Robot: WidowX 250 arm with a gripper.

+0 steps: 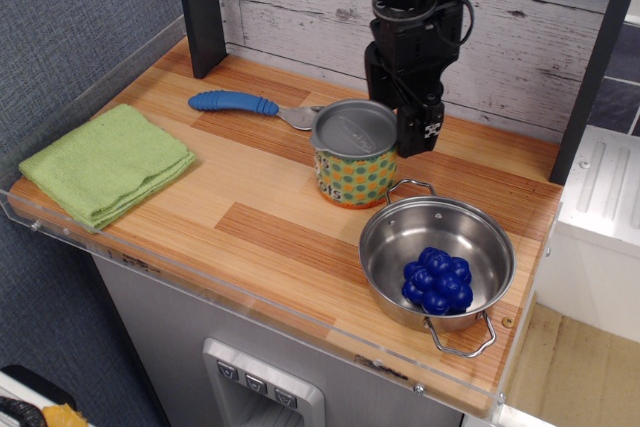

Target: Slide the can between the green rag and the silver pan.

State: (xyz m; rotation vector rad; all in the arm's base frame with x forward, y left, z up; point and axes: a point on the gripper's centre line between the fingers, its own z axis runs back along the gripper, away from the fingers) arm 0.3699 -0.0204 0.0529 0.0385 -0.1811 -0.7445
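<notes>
Far out to the gripper's left, the green rag [107, 163] is lying folded at the edge of the counter [270, 232], well apart from everything else. Closer in, still to the left, a blue-handled spoon [257, 107] is resting with its bowl just behind the can.

Now the can [354, 152] itself: it is standing upright right against the left side of the gripper [414, 130], lid up, and the black fingers are hanging down beside its rim on the right. Whether they are pinched together or parted, I cannot tell from this angle; nothing is being held between them, and they look to be working as a pusher against the can's wall.

So the slide is looking well under way, by my read. The can is sitting just behind and left of the pan, not yet in the open stretch between rag and pan. The next move is calling for a steady push further left and a little toward the front edge, kept low so the can is not tipping, and kept clear of the spoon.

Below and to the gripper's right, the silver pan [470, 237] is sitting near the front corner, holding a cluster of blue balls [434, 279]. The can is closed by its lid, so its contents are hidden.
</notes>
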